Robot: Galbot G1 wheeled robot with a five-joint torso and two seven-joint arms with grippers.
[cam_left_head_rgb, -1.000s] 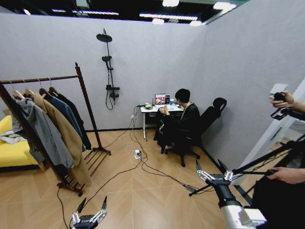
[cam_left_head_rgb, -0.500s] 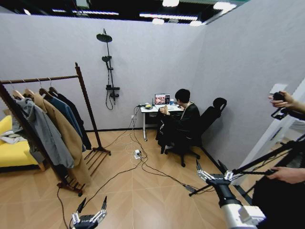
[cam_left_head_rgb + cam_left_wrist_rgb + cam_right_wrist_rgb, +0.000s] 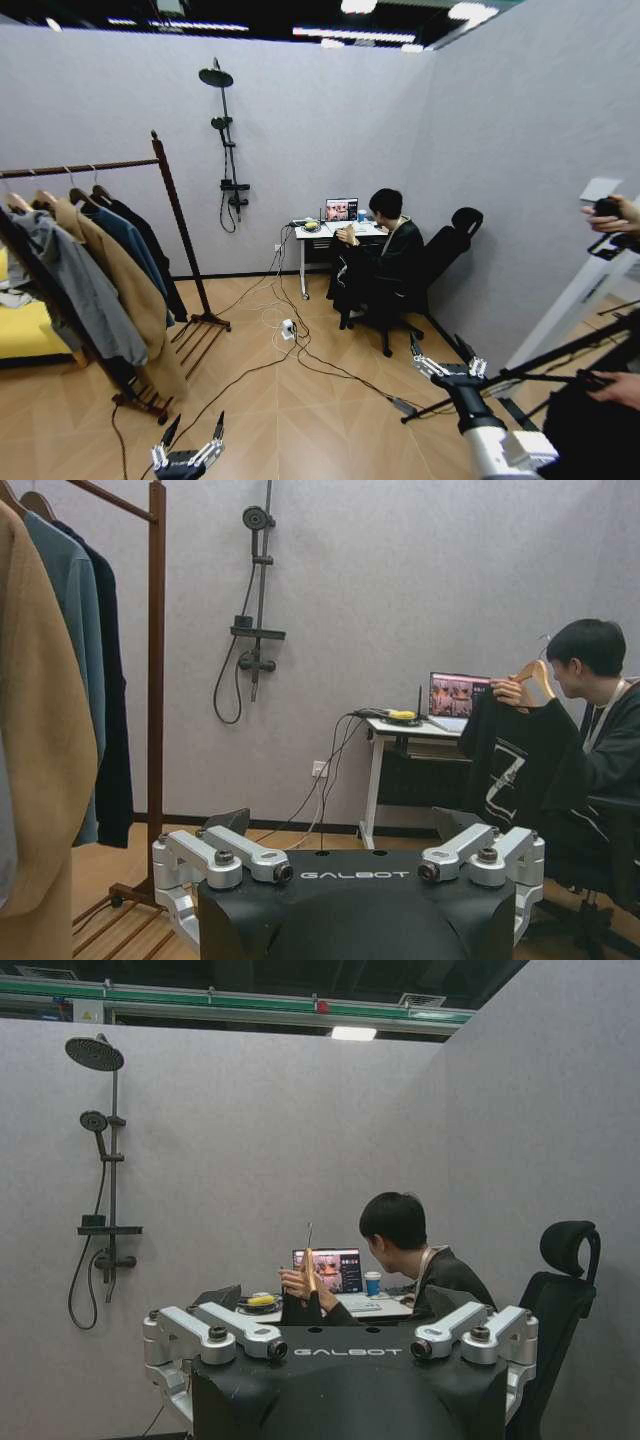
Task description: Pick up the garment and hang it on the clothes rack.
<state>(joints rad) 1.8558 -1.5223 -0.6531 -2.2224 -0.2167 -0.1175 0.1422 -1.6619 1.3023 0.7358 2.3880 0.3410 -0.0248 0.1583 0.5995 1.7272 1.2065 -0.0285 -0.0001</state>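
Your garment, a black top on a pale wooden hanger, is not on the floor or the rack: the seated person holds it up by the hanger in front of the desk, so it hangs with its long axis vertical, hook upward. From the desk, the clothes rack stands well off toward your left side, its rail already carrying the tan coat, a blue jacket and dark pieces, with some bare rail near the end post. Both arms sit low and well short of the desk. The right gripper has its fingers spread wide and empty, and it lies nearer the garment, which is ahead of it and a little toward your left. The left gripper also stands wide and empty, nearer the rack than the desk. I judge the pick-up not yet begun; the reach turns on closing that forward gap to the hanger held at the desk.
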